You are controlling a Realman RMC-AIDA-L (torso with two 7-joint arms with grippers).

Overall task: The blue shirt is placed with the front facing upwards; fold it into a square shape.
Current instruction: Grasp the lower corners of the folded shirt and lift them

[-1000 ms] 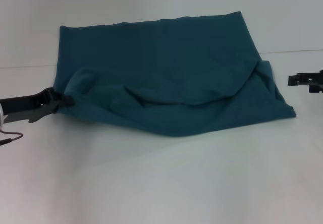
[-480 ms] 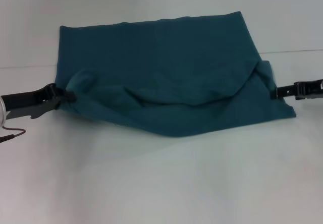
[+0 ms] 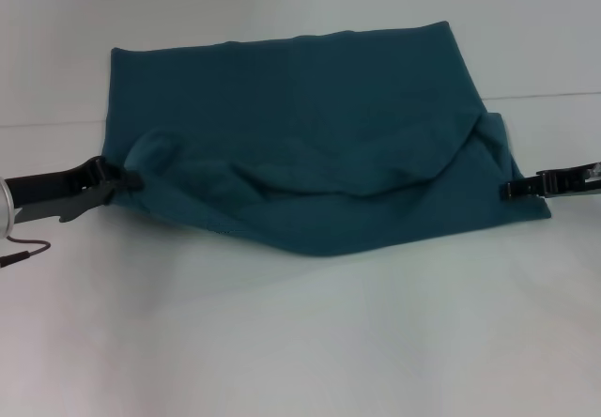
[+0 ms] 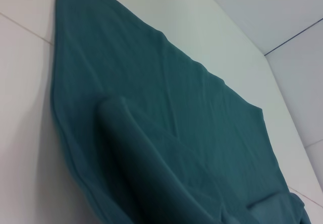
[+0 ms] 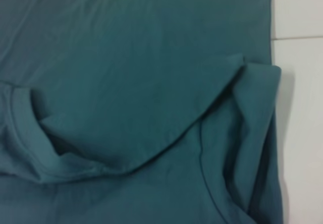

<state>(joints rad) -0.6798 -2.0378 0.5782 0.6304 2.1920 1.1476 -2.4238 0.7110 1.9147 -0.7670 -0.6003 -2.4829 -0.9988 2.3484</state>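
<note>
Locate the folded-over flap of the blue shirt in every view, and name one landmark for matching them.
Head view: flap across the shirt's near half, between left gripper and right gripper.
Left wrist view: flap, rounded corner nearest.
Right wrist view: flap, curved edge.
Shared landmark: the flap's curved hem.

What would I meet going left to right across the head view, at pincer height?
Left pincer at the shirt's left edge → blue shirt → right pincer at its right edge.

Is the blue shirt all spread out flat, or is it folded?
Folded, but messily. The blue shirt has one layer lying over another with a curved, puffy edge, and no print shows. Left gripper and right gripper touch its sides.
</note>
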